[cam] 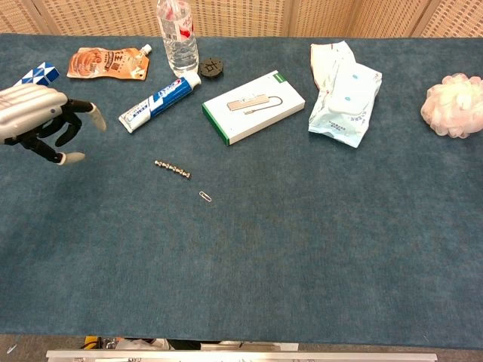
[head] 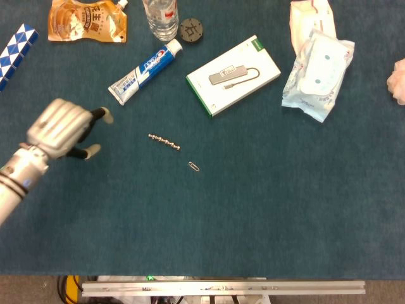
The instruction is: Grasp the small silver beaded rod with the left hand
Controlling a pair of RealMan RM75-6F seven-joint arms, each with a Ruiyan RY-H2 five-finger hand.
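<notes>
The small silver beaded rod (head: 164,141) (cam: 173,168) lies flat on the blue cloth, slanting down to the right. My left hand (head: 63,131) (cam: 41,121) hovers to its left, a fair gap away, fingers spread and nothing in them. Its fingertips (head: 93,149) point toward the rod. The right hand shows in neither view.
A paperclip (head: 194,166) lies just right of the rod. Behind it are a toothpaste tube (head: 144,71), a white boxed adapter (head: 233,75), a water bottle (head: 160,18), an orange pouch (head: 87,20) and a blue-white twist puzzle (head: 16,47). Wipes packs (head: 318,66) and a pink puff (cam: 453,105) sit right.
</notes>
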